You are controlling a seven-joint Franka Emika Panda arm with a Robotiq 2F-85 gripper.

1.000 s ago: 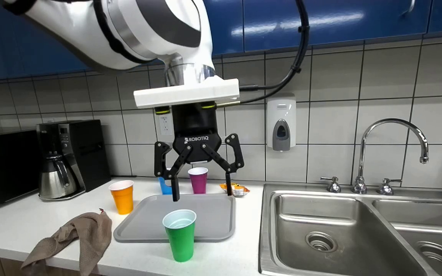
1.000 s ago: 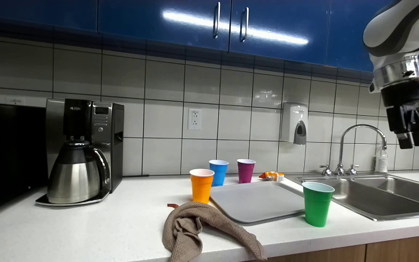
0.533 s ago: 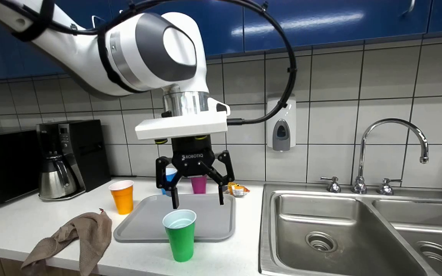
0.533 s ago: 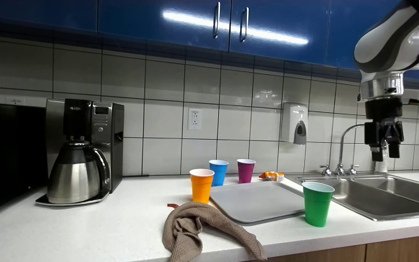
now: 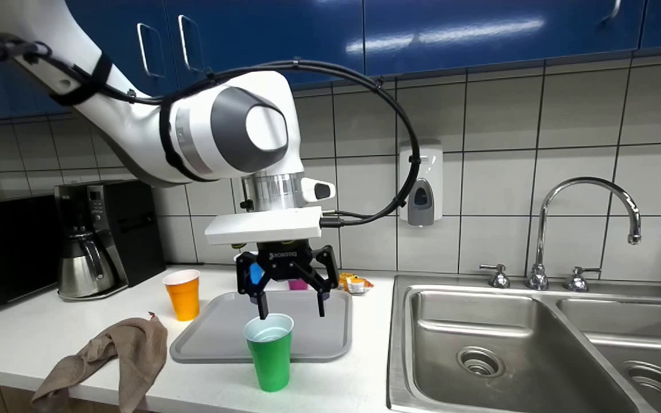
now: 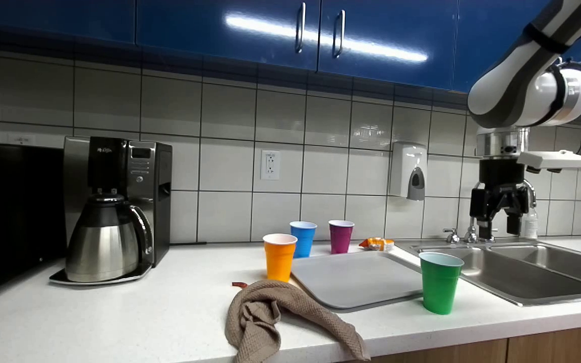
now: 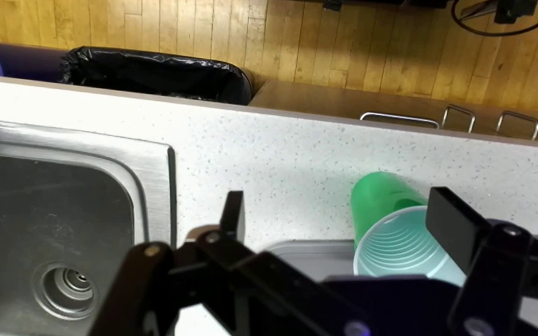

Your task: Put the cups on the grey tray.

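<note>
In an exterior view, your gripper (image 5: 292, 311) hangs over the counter (image 5: 359, 367) by the grey tray (image 5: 322, 335), its fingers (image 5: 262, 304) spread wide with nothing between them. The step in hand looks to be the reach for the green cup (image 5: 271, 361), which stands upright at the tray's near side, lower than the fingertips and closer to the left one; whether it touches the tray is hard to tell. The orange cup (image 5: 183, 298) stands just left of the tray. In an exterior view you get the blue cup (image 6: 303, 239) and the purple cup (image 6: 341, 239) too, upright along the tray's far side, so all four look yet to be placed. In the wrist view, the green cup's mouth is partly hidden behind one finger, off the middle of the gap. Your next move calls for a shift left until the cup sits midway between the fingers, then a descent with one finger on each side, and a light squeeze, since the plastic may dent. After that, lift and set it on the tray.
</note>
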